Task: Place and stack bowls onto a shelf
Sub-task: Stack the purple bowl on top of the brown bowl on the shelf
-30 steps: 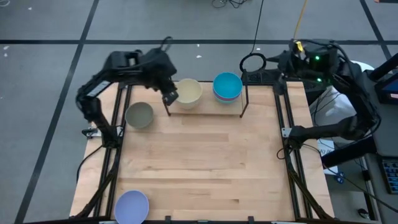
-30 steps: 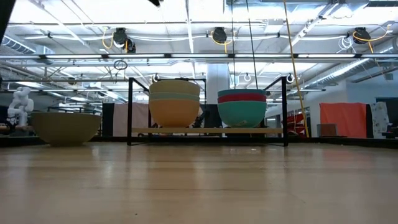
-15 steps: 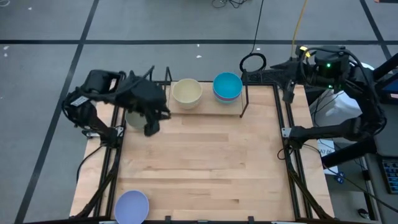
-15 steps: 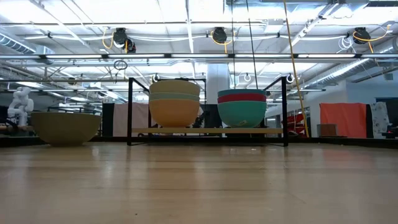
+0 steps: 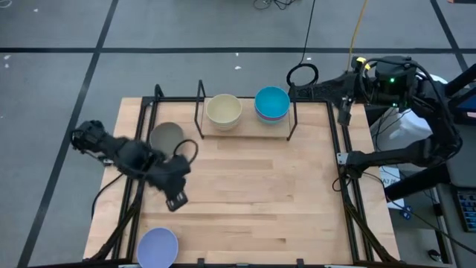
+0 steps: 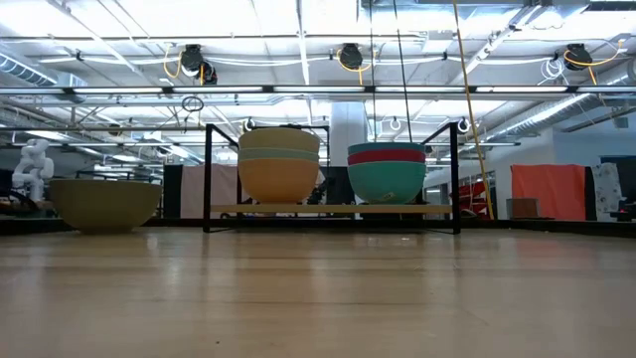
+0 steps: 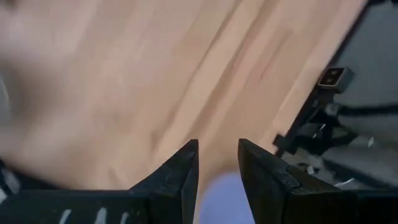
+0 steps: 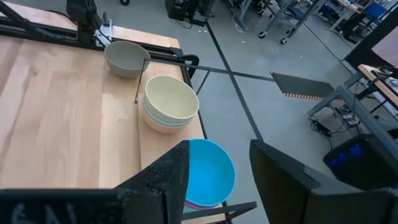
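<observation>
a: two bowls are not yet on the low black-rod shelf with the light wooden board (image 5: 245, 126): the grey-olive round bowl (image 5: 166, 137) just beside the shelf's left end, and the lavender round bowl (image 5: 158, 246) at the near left corner of the pale wooden table (image 5: 260, 193)

b: and we see two stacks on the shelf already, a pale yellow bowl (image 5: 223, 110) topping the left one, a teal bowl (image 5: 272, 102) topping the right one

a: our left gripper (image 5: 176, 199) hangs over the table's left side, roughly midway between the two loose bowls, jaws parted and holding nothing. in the left wrist view a blurred lavender patch (image 7: 219, 199) sits right between its fingers, so we judge it is aimed at the lavender bowl

b: then the lavender bowl lies nearer the front edge than the gripper and slightly outward. being round, it has no long axis to line up with

a: our right gripper (image 5: 343, 113) waits off the far right corner beside the shelf, fingers spread and empty, so the left arm is far nearer

b: that bowl hugs the front edge and the left frame rail (image 5: 126, 216), so we think the inward side of its rim gives us more room. from there to the shelf the board lies bare
</observation>
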You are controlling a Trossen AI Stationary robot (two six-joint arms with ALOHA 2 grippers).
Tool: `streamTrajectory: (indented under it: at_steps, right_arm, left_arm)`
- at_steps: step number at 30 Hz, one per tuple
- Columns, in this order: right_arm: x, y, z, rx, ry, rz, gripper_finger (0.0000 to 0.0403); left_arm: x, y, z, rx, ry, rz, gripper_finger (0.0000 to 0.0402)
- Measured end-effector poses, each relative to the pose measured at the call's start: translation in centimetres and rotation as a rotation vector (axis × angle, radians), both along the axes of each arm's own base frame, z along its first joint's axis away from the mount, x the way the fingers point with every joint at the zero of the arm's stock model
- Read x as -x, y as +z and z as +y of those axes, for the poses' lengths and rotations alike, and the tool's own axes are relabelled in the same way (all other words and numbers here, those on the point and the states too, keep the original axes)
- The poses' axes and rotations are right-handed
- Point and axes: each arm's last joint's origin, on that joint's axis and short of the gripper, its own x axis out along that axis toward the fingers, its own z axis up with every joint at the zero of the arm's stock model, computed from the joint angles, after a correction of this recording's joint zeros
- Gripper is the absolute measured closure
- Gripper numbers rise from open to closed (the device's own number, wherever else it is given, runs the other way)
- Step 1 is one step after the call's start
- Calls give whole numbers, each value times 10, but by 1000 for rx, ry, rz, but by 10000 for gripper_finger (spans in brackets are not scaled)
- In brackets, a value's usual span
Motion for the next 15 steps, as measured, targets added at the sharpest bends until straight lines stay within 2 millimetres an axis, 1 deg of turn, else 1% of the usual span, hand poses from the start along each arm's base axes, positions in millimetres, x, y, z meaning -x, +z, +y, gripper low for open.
streamTrajectory:
  at_steps: [5, 8, 11, 13, 15]
  right_arm:
    - [-10, 1, -3, 3, 10, -14, 241]
    - [-15, 0, -5, 2, 11, -12, 241]
    - [-20, -1, -7, 0, 11, -5, 241]
    - [-23, -2, -8, -2, 11, 3, 241]
    - [-25, -3, -9, -3, 12, 10, 241]
  left_arm:
    - [20, -24, -36, 68, 297, 126, 284]
    - [29, -36, -53, 123, 485, 157, 284]
    - [32, -46, -70, 209, 623, 158, 284]
    - [31, -54, -80, 270, 676, 151, 284]
    - [29, -65, -90, 298, 728, 159, 284]
